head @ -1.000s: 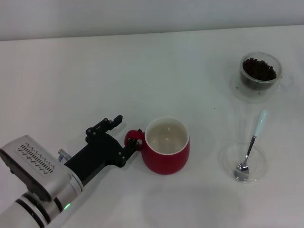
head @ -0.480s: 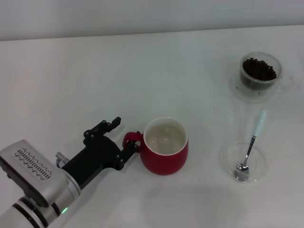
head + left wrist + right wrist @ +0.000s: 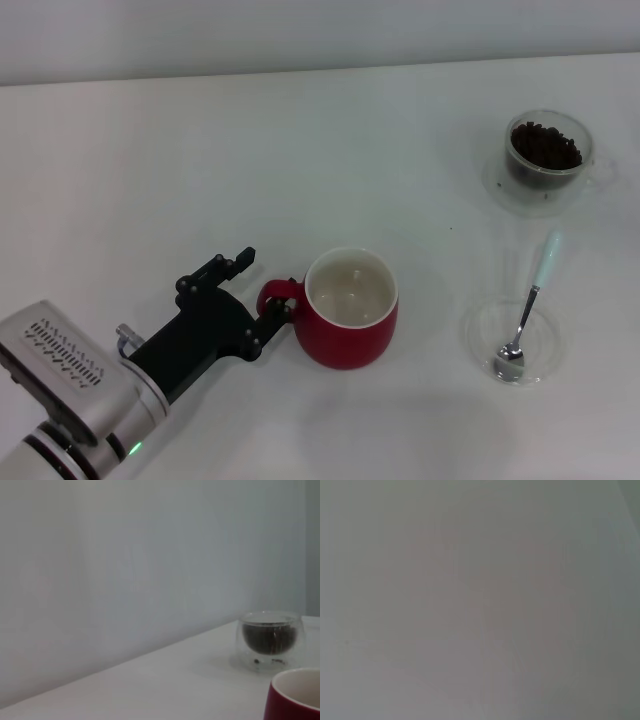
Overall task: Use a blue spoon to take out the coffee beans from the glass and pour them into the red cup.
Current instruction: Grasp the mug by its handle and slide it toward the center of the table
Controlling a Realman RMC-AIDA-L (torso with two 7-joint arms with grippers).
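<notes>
With its fingers spread about the loop handle of the red cup (image 3: 350, 308), the left gripper (image 3: 262, 288) seems set to steady it. Right of the cup, the blue spoon (image 3: 529, 306) rests in a clear dish (image 3: 480, 333); beyond lies the glass (image 3: 547, 150) of coffee beans (image 3: 545, 146).

The left arm (image 3: 75, 385) is a silver-grey cylinder with a flat housing bearing rows of vent slots, dark ring seams and a small green light. Its claw (image 3: 262, 287) is matt black, angular, with visible screws.
</notes>
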